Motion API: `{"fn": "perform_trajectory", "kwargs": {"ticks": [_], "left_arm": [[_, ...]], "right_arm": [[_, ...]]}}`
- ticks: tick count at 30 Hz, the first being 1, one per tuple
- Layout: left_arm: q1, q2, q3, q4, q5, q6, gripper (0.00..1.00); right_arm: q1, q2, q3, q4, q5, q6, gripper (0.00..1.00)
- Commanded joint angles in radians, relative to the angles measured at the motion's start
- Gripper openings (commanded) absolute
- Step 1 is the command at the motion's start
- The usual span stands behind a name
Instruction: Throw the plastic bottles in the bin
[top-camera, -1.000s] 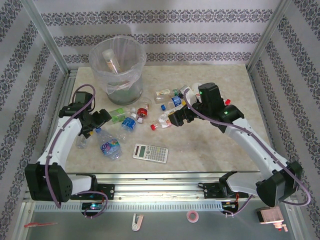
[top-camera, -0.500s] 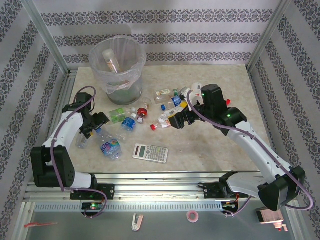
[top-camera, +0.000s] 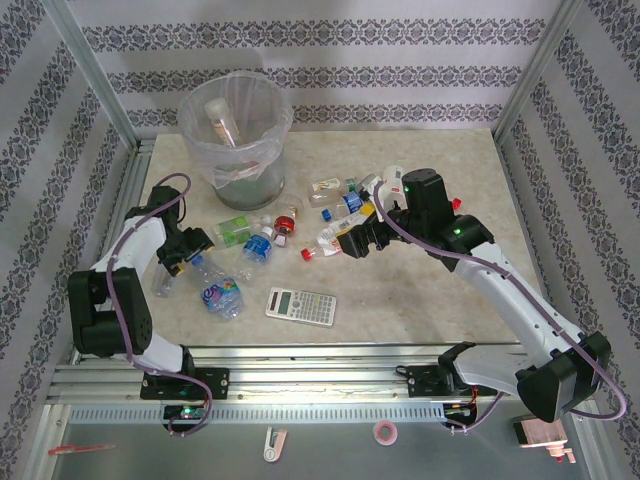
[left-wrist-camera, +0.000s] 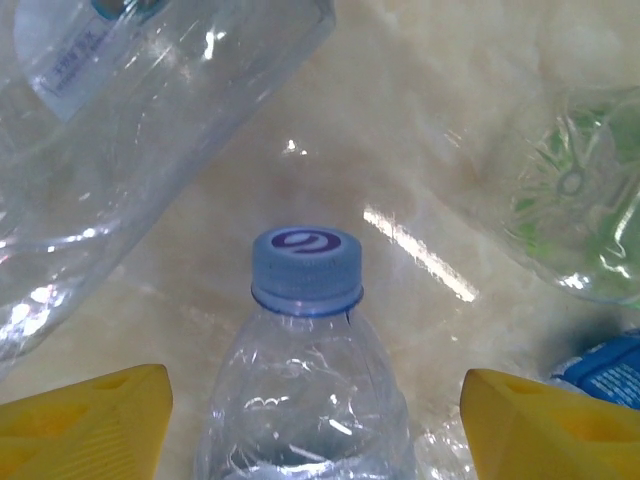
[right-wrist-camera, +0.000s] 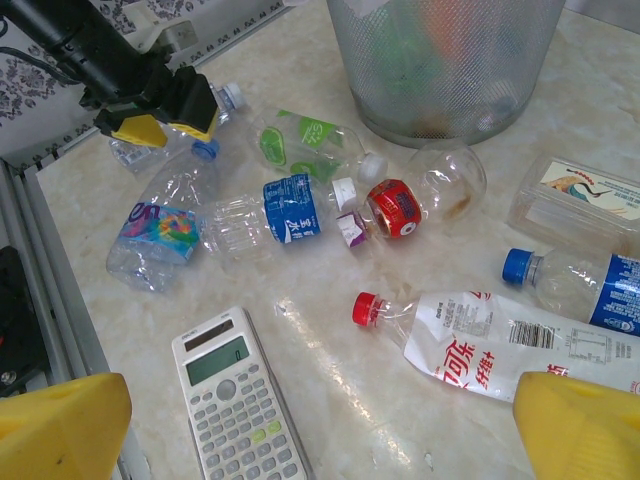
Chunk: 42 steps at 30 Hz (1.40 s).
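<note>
The left gripper (top-camera: 186, 250) sat low to the near-left of the bin (top-camera: 235, 130). Its yellow fingers (left-wrist-camera: 85, 425) were spread apart on either side of a clear blue-capped bottle (left-wrist-camera: 306, 270), with a gap on each side. The right gripper (top-camera: 345, 243), to the bin's near-right, had its jaws wide apart and empty beside a crushed red-capped bottle (right-wrist-camera: 480, 335). The other plastic bottles (right-wrist-camera: 290, 210) lay scattered on the marble table (top-camera: 430, 290) in front of the bin. A calculator (top-camera: 301, 304) lay farther out, and one bottle (top-camera: 220, 118) lay inside the bin.

Red-cap bottle's white label (right-wrist-camera: 500, 345): red Chinese chars + barcode; others unreadable.
</note>
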Motion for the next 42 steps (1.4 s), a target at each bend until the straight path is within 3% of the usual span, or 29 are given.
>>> {"fn": "perform_trajectory", "kwargs": {"ticks": [1, 21, 35, 42], "left_arm": [[0.022, 0.034, 0.035, 0.038, 0.003, 0.033, 0.76], [0.032, 0.176, 0.041, 0.105, 0.04, 0.036, 0.67], [0.032, 0.205, 0.027, 0.114, 0.05, 0.048, 0.53], [0.032, 0.204, 0.043, 0.107, 0.068, 0.06, 0.36]], "right_arm": [[-0.007, -0.001, 0.008, -0.002, -0.01, -0.009, 0.98], [-0.002, 0.001, 0.006, 0.003, 0.001, 0.007, 0.98], [0.004, 0.024, 0.019, -0.001, 0.01, 0.003, 0.98], [0.007, 0.029, 0.021, -0.004, 0.018, 0.0, 0.98]]}}
